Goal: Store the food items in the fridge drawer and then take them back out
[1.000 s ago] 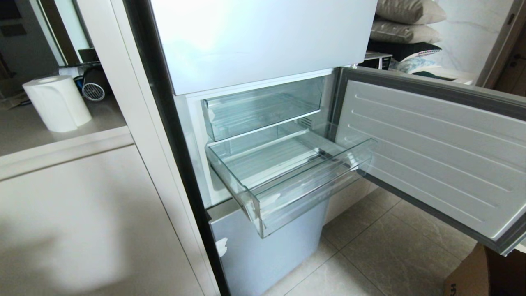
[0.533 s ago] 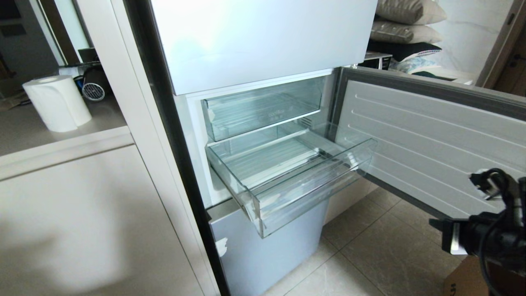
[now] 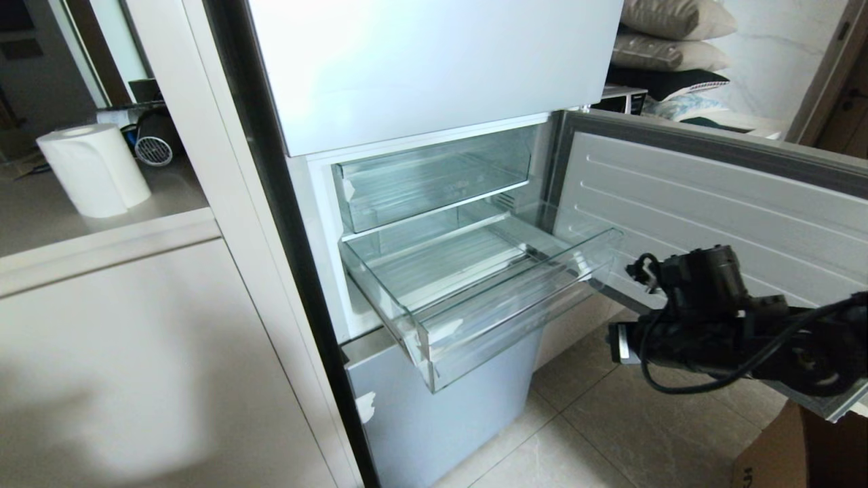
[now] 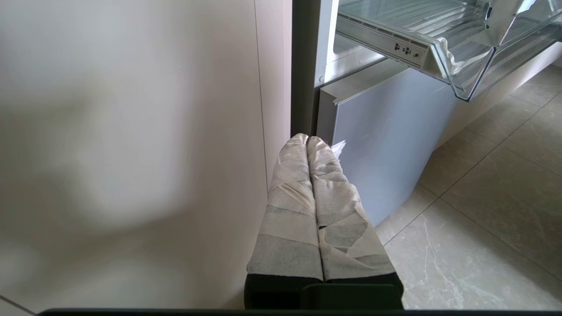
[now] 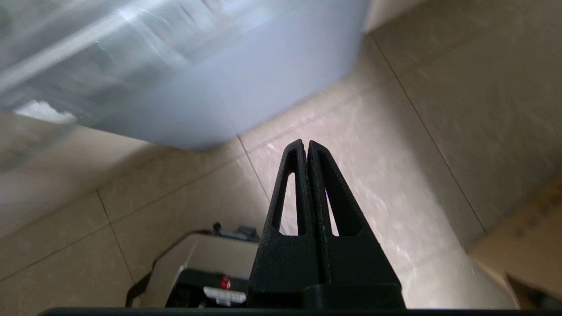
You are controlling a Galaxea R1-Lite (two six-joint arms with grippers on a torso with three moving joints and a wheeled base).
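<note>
Right gripper [image 5: 307, 147] pressed together, empty, over tiled floor [image 5: 395, 131]. Fridge drawer [image 3: 475, 291] up and left of it, pulled out, no food items visible inside. Open fridge door [image 3: 712, 224] right behind arm. Lower blue panel [image 5: 246, 87] ahead. Left gripper [image 4: 307, 142] together, empty, beside cabinet wall [image 4: 131, 131]. Paper roll [image 3: 95, 169] far left.

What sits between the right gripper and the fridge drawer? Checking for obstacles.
Nothing: head view shows only bare floor tiles between right gripper and fridge drawer.
</note>
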